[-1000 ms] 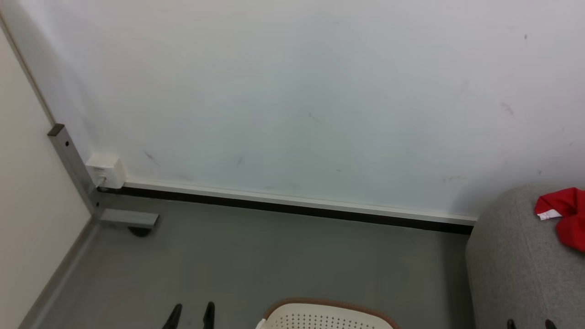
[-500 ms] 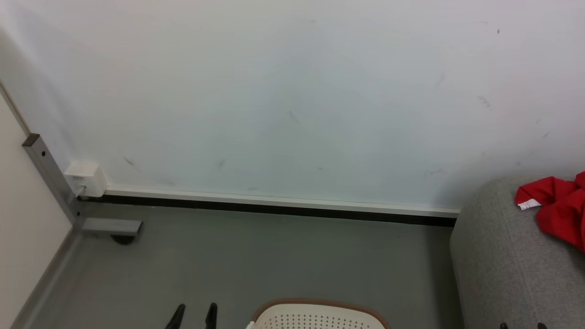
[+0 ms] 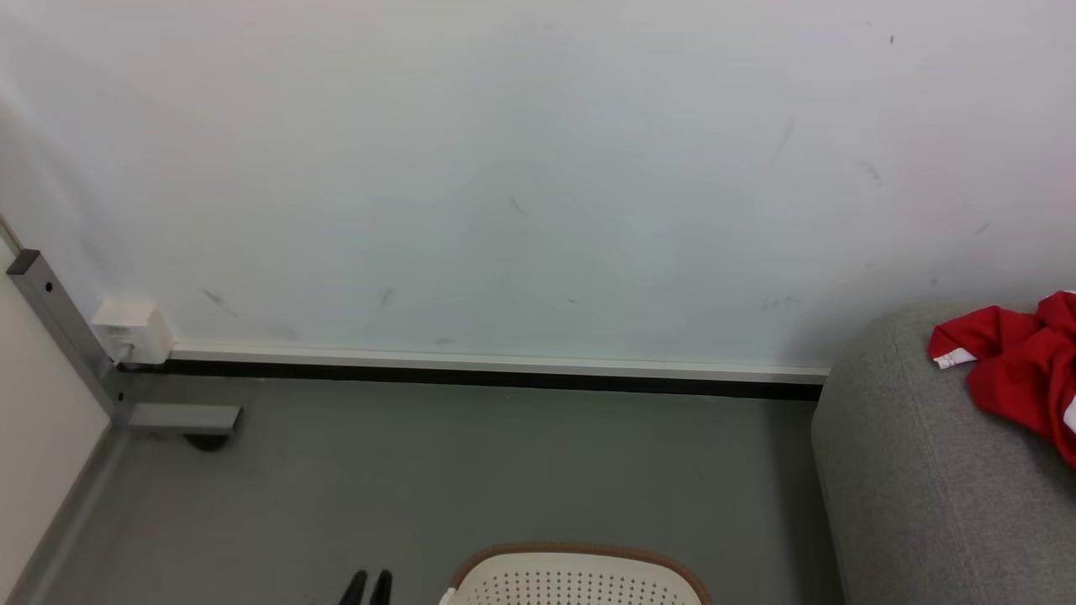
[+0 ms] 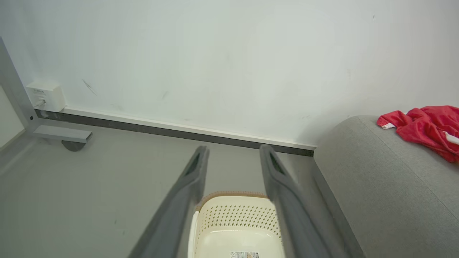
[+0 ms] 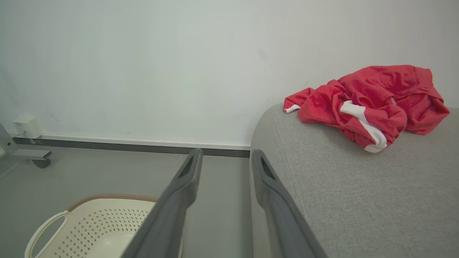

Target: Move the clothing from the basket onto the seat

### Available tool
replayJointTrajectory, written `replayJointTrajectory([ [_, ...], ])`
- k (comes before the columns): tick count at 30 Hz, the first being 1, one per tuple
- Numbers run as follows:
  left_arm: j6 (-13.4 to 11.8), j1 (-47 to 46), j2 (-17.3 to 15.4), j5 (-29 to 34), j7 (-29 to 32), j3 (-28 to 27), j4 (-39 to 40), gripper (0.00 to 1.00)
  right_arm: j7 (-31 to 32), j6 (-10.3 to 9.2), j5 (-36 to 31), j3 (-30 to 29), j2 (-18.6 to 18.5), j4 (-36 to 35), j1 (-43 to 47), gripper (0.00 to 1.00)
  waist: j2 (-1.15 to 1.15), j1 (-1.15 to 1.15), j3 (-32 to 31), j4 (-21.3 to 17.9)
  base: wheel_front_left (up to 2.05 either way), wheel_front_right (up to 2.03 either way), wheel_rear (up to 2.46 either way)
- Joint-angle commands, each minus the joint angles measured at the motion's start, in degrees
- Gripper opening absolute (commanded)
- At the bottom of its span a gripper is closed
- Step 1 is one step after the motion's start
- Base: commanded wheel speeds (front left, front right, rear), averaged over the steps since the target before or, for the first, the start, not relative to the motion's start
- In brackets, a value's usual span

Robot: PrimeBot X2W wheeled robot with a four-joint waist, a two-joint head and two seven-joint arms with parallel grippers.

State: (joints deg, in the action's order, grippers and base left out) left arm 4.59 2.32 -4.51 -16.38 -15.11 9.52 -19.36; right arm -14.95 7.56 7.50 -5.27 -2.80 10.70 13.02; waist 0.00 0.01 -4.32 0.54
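The clothing point(image 5: 369, 100), a crumpled red heap with white trim, lies on the grey seat point(image 5: 358, 193) near its rounded end; it also shows at the head view's right edge point(image 3: 1017, 370). The cream basket point(image 3: 580, 580) with brown rim stands on the floor left of the seat. The part of its inside point(image 4: 236, 229) that I see holds no fabric. My left gripper point(image 4: 233, 157) hovers open short of the basket's far end, with nothing between its fingers. My right gripper point(image 5: 226, 157) is open and bare over the gap between basket point(image 5: 100, 222) and seat.
A white wall with a dark baseboard point(image 3: 504, 374) runs behind. At the left corner stand a grey metal post with a caster foot point(image 3: 181, 418) and a white wall box point(image 3: 130, 330). Bare grey floor point(image 3: 471, 479) lies between the wall and the basket.
The head camera has swung right, so everything has slid left. The left gripper's tips stand closer together and lower in the head view. The right gripper's tips have dropped below the head view's bottom edge.
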Motion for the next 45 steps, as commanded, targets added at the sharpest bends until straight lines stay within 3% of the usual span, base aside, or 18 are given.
replayJointTrajectory([
  [1,0.0,0.21,0.03,-0.02,0.02,0.05,-0.33,0.0,0.03,0.0,0.0,0.01,0.07,0.36,0.03,0.0,0.0,0.0,0.0,-0.01,0.0,0.0,0.0],
  [45,1.45,-4.12,0.82,-36.96,10.61,-7.83,2.19,0.0,10.59,-0.05,41.26,-0.68,-0.06,2.05,-9.53,0.0,0.0,0.0,1.54,-0.2,0.0,0.0,0.0],
])
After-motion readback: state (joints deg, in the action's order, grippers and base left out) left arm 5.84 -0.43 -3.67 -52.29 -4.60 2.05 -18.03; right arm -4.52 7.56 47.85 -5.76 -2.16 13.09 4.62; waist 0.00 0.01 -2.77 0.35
